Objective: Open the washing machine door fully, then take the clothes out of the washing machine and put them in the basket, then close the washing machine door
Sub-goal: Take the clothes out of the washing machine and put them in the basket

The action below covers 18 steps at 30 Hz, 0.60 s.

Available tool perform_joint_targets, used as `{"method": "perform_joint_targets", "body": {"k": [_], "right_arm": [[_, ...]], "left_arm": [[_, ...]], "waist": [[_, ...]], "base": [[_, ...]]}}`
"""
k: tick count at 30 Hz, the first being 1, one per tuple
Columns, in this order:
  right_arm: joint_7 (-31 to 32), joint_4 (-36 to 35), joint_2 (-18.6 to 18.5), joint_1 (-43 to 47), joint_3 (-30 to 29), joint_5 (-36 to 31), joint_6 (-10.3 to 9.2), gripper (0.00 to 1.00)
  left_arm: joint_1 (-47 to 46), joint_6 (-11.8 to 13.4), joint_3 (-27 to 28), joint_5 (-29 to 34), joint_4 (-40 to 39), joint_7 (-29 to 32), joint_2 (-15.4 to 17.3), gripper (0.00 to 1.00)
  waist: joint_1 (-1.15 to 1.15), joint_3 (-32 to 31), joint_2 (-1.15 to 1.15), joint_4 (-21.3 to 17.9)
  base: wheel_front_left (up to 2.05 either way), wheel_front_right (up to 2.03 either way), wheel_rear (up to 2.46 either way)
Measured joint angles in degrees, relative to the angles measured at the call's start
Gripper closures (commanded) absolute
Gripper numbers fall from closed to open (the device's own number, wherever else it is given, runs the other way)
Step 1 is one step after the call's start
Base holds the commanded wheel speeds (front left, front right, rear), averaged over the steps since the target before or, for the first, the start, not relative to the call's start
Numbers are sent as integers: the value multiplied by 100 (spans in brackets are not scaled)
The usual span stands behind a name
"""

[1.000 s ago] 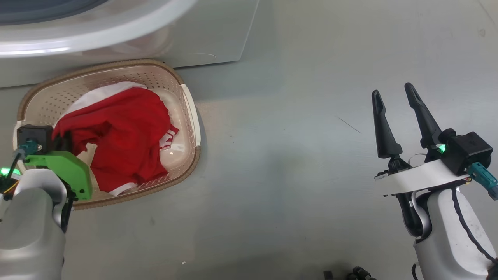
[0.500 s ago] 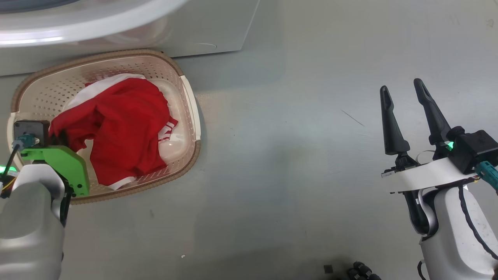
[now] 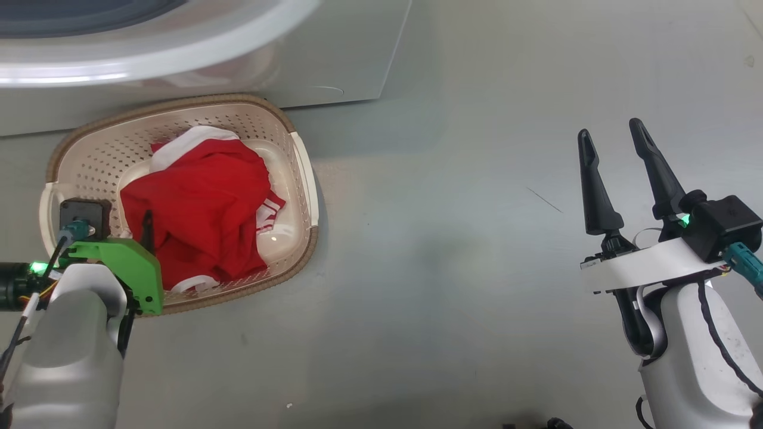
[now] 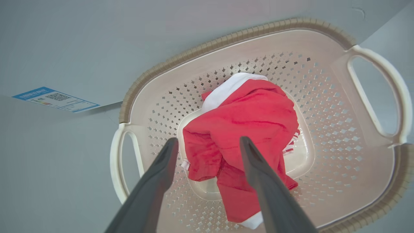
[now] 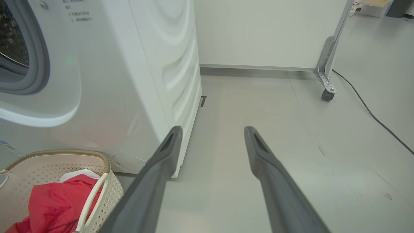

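The basket (image 3: 95,161) stands on the grey floor (image 3: 477,268), and its far rim is just beside the lower front of the washing machine (image 3: 346,53). The clothes (image 3: 202,202) lie inside the basket as one red heap on its bottom, with white trim at the far and near ends. The heap stays below the brown rim, and a bare strip of the bottom shows on its right.

The left gripper (image 4: 207,140) hangs over the near-left corner of the basket, above the rim. Its fingers are spread wide, one over the bare left side of the basket, the other over the left part of the heap, and they hold nothing. I cannot tell if the tips touch the fabric.

The right gripper (image 3: 609,130) is well apart from the basket, on its right, also spread wide and empty. Between it and the basket's right handle (image 3: 305,173) the floor is open. Farther from the basket, past the machine's corner, are a caster leg (image 5: 326,81) and a dark cable (image 5: 372,113).
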Motion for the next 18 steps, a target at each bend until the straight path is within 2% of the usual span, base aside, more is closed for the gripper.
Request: {"method": "perform_joint_targets", "body": {"k": [9, 18], "right_arm": [[0, 140, 0, -9, -20, 1, 0, 0], [0, 298, -22, 23, -40, 33, 0, 0]], "left_arm": [[2, -107, -88, -2, 11, -456, -180, 0], [79, -166, -230, 0, -183, -608, -353, 0]], "waist": [[0, -432, 0, 160], [0, -982, 0, 408]], "base": [[0, 0, 0], [0, 0, 0]]}}
